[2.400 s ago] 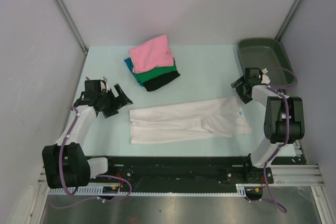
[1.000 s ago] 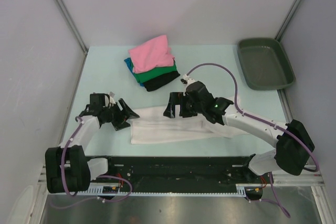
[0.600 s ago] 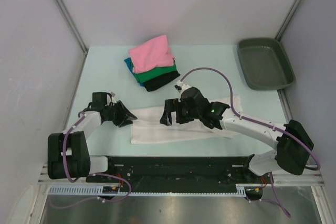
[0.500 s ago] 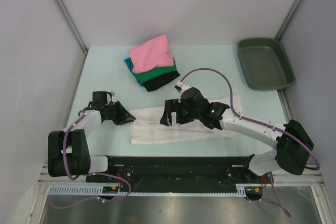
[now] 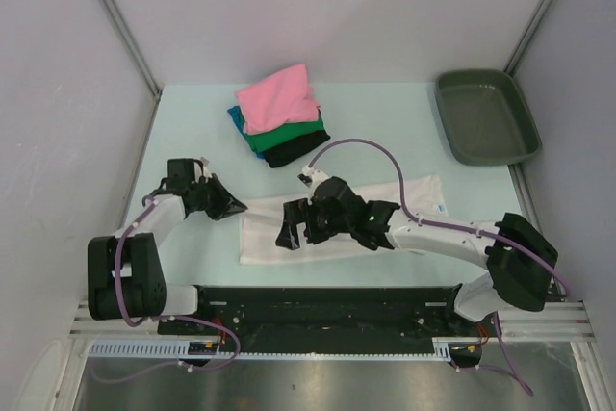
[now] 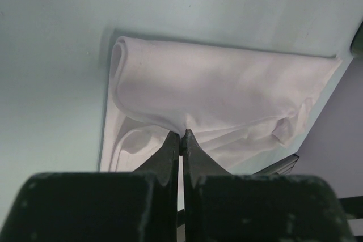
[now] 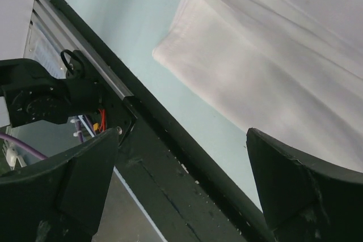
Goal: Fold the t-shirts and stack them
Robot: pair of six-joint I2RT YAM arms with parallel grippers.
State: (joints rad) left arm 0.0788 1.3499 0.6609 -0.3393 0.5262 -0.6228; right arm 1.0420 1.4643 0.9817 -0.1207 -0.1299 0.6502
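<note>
The white t-shirt (image 5: 423,201) lies as a long folded strip across the front of the table. My left gripper (image 5: 237,207) is at its left end, shut on a pinch of the cloth's edge (image 6: 182,134), and the cloth (image 6: 227,89) puckers up at the tips. My right gripper (image 5: 294,228) hovers open over the shirt's near left part. In the right wrist view its wide-apart fingers (image 7: 85,179) frame the shirt's near corner (image 7: 272,66) and hold nothing. Folded pink (image 5: 279,95), teal-blue (image 5: 234,117), green (image 5: 279,134) and black (image 5: 300,149) t-shirts sit stacked at the back.
A dark grey-green tray (image 5: 486,122) stands at the back right corner. The black base rail (image 7: 170,162) runs along the table's near edge, just in front of the right gripper. Grey walls close in the table on three sides.
The left gripper slid to the shirt's left edge and shut on it. The right arm swept from the right side across to the shirt's near left part, staying open.
</note>
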